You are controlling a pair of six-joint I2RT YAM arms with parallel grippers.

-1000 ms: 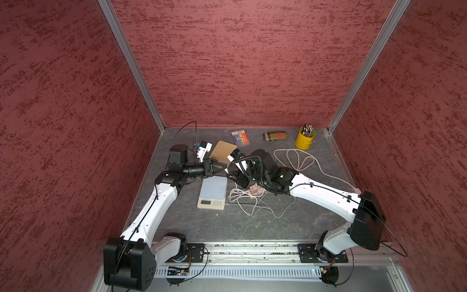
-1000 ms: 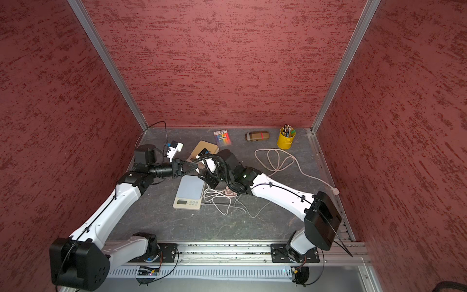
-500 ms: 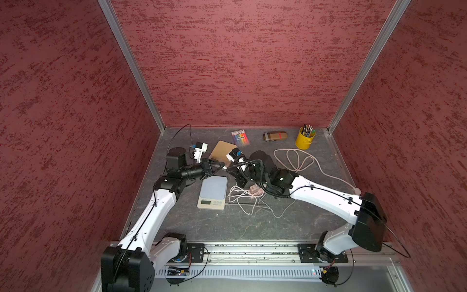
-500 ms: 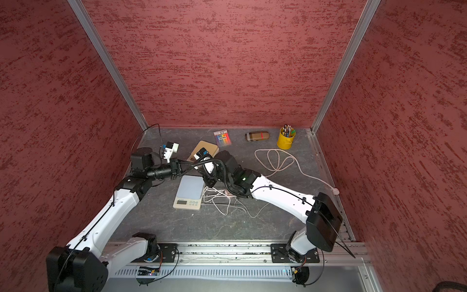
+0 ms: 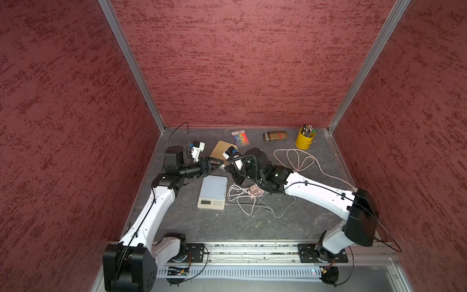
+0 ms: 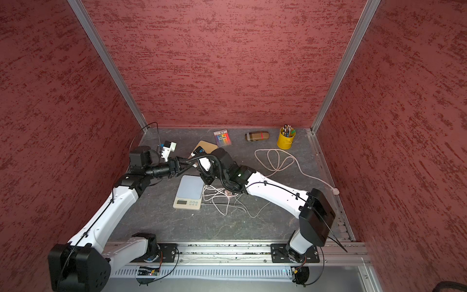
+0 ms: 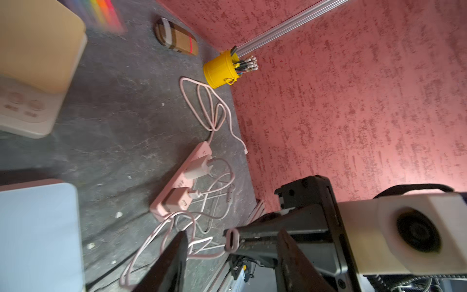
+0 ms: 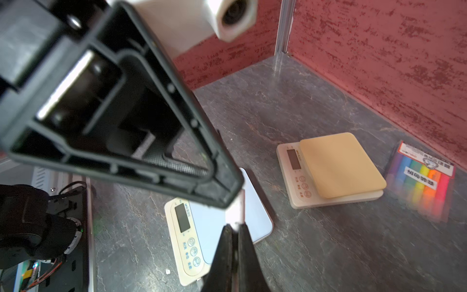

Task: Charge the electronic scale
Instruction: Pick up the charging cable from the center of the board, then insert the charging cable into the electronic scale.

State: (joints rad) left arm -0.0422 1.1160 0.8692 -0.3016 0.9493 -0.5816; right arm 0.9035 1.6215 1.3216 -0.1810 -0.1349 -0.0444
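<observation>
The scale (image 5: 213, 190) sits flat on the tabletop (image 5: 217, 227), well below both tools; the right tool (image 8: 235, 228) is pressed together, pinching the plug (image 7: 231, 239); the left tool (image 5: 217, 163) is spread, holding nothing; the step looks like bringing the plug to the scale; next it must find the port and push in straight.

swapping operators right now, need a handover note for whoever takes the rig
Left gripper: open, empty, close to the right one, high above the far end of the blue-topped scale.
Right gripper: shut on the pink cable's plug, held off the table.
Power strip: on the table beside the scale, two chargers plugged in.
Done: plug is in hand.
Left: push it into the scale's port.
</observation>
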